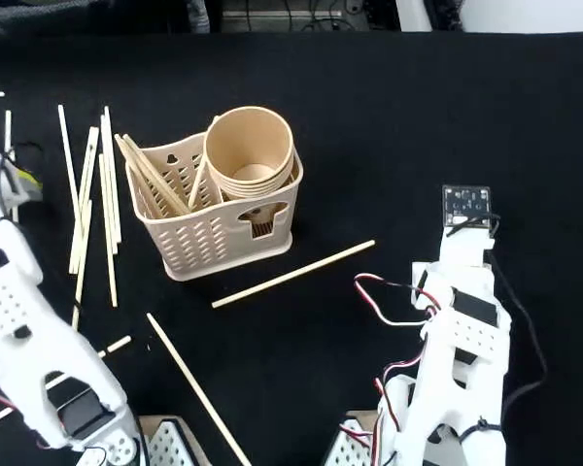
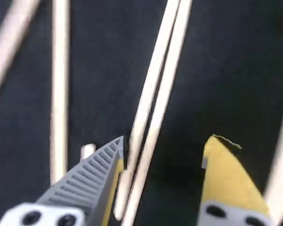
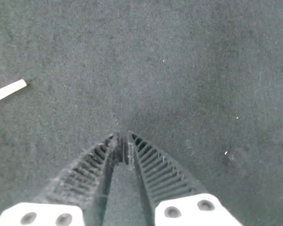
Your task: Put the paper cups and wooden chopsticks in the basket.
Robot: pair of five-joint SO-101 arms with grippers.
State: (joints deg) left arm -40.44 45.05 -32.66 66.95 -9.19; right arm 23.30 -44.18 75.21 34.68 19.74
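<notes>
A beige basket [image 1: 209, 238] stands left of the table's middle. Stacked paper cups [image 1: 250, 146] fill one compartment and a few wooden chopsticks [image 1: 155, 175] lean in the other. Several loose chopsticks [image 1: 102, 194] lie left of the basket. One chopstick [image 1: 293, 274] lies to its right and another [image 1: 196, 388] nearer the front. My left gripper [image 2: 167, 141] is open, low over the cloth. A pair of chopsticks [image 2: 155, 94] runs between its fingers, close to the grey one. My right gripper [image 3: 122, 136] is shut on nothing above bare cloth, with a chopstick end [image 3: 7, 91] off to one side.
Black cloth covers the table. The left arm [image 1: 19, 320] runs along the left edge and the right arm [image 1: 462, 320] stands at the front right. More loose chopsticks [image 2: 60, 84] lie beside the left gripper. Open cloth spreads right of the basket.
</notes>
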